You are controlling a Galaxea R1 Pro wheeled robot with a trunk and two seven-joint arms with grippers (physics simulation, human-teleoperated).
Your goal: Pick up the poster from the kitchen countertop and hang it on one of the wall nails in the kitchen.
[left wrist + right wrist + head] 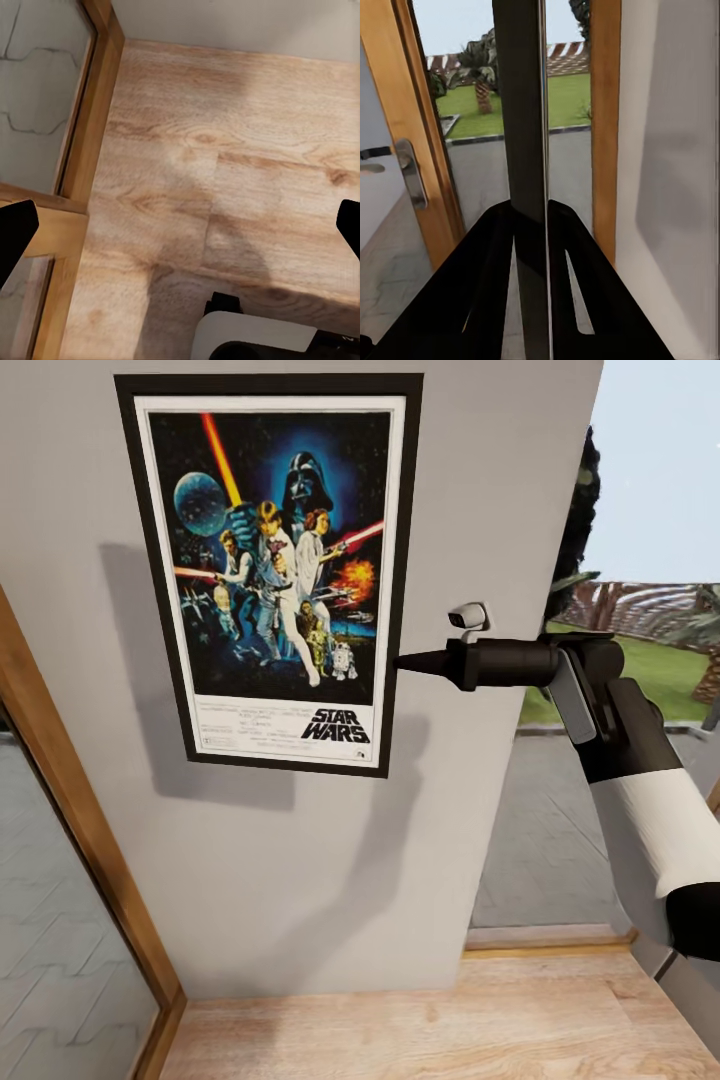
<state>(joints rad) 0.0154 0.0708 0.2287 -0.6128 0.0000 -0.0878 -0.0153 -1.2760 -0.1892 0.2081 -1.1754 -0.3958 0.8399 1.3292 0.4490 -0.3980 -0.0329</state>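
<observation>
The poster [270,570], black-framed with a white border and "STAR WARS" lettering, is held up in front of the grey wall [300,880], slightly tilted. My right gripper [405,662] reaches in from the right and is shut on the poster's right edge, low down. In the right wrist view the poster [521,112] runs edge-on as a dark slat between the black fingers [480,285]. A small pale stub [467,616], perhaps a wall nail, sticks out of the wall just above that gripper. My left gripper [180,225] is open over the wooden floor and holds nothing. The kitchen countertop is out of view.
A wood-framed glass door [90,830] stands at the left, close to the wall. Light wood floor [450,1020] lies below. To the right of the wall is an opening onto paving and grass [650,660]. A door with a metal handle [409,172] is beside the right gripper.
</observation>
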